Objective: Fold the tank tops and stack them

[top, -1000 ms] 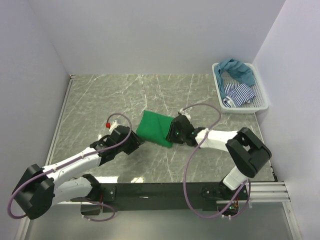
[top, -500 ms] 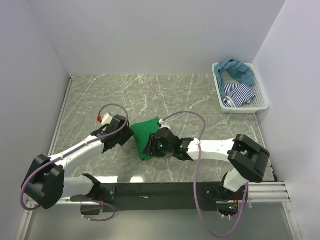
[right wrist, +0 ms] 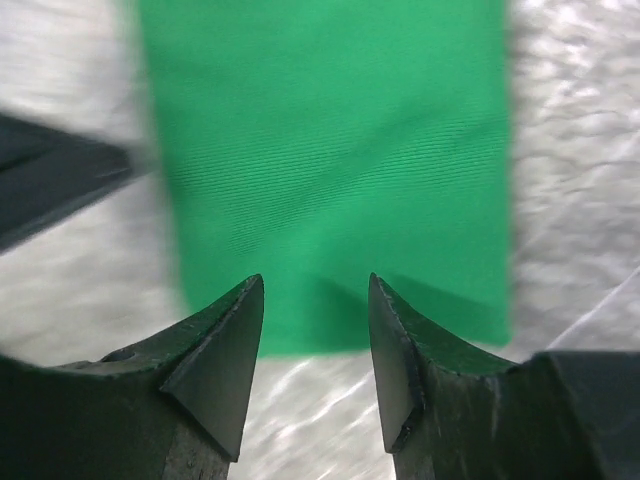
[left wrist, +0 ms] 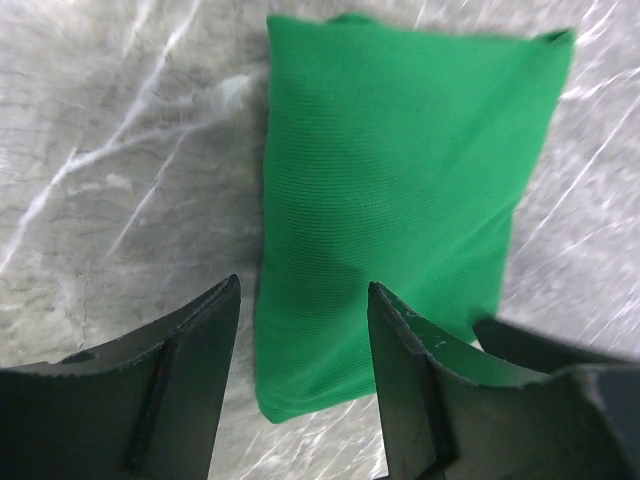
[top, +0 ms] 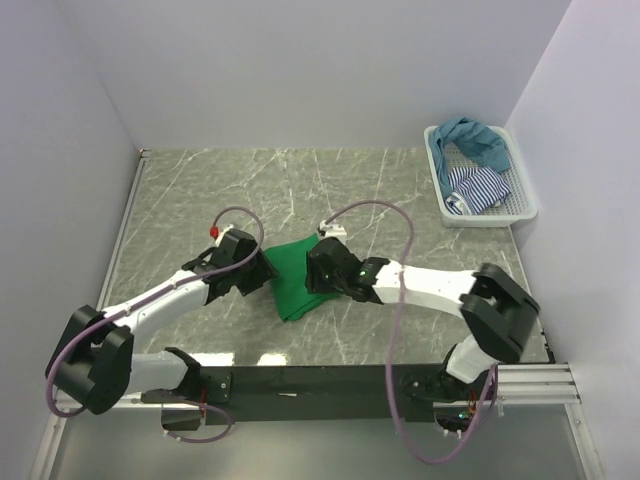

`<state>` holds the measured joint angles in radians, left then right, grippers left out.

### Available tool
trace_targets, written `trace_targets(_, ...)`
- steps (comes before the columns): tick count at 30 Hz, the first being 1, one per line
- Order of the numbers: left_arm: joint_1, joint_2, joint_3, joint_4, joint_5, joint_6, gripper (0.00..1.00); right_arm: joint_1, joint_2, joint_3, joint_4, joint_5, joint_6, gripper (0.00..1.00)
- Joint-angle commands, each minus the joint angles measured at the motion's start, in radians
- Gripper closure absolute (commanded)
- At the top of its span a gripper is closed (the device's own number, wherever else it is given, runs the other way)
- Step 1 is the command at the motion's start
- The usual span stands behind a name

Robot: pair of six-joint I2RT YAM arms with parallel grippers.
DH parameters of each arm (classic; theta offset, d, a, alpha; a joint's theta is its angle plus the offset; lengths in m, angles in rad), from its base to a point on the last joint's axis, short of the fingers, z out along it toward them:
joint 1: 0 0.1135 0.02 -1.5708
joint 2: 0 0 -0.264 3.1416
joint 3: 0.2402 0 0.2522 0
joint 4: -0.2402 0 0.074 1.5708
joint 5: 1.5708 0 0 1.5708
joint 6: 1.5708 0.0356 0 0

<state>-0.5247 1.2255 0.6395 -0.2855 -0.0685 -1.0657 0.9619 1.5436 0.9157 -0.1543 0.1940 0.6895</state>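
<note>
**A:** Hovering at the left side of the marble table (top: 200,190), the left gripper (left wrist: 303,288) has its jaws spread wide. Nothing is pinched between them. Its own camera looks down at a slant on the near edge of the cloth.

**B:** And that cloth is the green tank top (top: 292,288), lying in a loose, rumpled fold at the middle of the table, between the two arms. Looks to me like it's been set there as the base of the stack.

**A:** Moving right, the right gripper (right wrist: 315,282) mirrors its partner. Its jaws are parted and it holds nothing, with green filling its view. Whether either tip brushes the fabric, I cannot tell.

**B:** Both empty and flanking the fold. My read is that this one is not quite finished.

**A:** Over in the far right corner sits the white mesh basket (top: 527,208). The teal-blue top (top: 478,140) is bunched at its far end, and the striped top (top: 480,188) is crumpled nearer us.

**B:** Two garments not yet folded, well apart from the green one. They sit on the right arm's side, so I'd judge it the better placed for the next fetch.
</note>
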Motion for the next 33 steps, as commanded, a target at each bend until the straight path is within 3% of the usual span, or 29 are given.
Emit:
trace_targets(1,0.011,0.037,0.002,0.04,0.081,0.067,0.4,-0.017,0.101,0.002,-0.042,0.046,-0.087,0.48)
trace_targets(6,0.025,0.075,-0.034,0.071,0.108,0.062,0.41,-0.018,0.173,-0.031,-0.022,0.035,-0.062,0.52)
trace_targets(12,0.031,0.173,-0.02,0.118,0.133,0.084,0.46,-0.008,0.133,-0.081,0.025,-0.024,-0.036,0.53)
trace_targets(21,0.031,0.272,0.107,-0.003,0.072,0.156,0.57,0.009,0.09,-0.09,0.042,-0.057,-0.011,0.54)
trace_targets(24,0.029,0.298,0.161,-0.076,0.009,0.19,0.68,0.009,0.046,-0.087,0.025,-0.05,-0.019,0.53)
trace_targets(28,0.029,0.313,0.229,-0.19,-0.085,0.237,0.83,0.009,-0.046,-0.089,-0.002,-0.022,-0.036,0.44)
trace_targets(33,0.029,0.338,0.313,-0.306,-0.256,0.364,0.92,0.006,-0.193,-0.1,-0.025,0.007,-0.073,0.35)
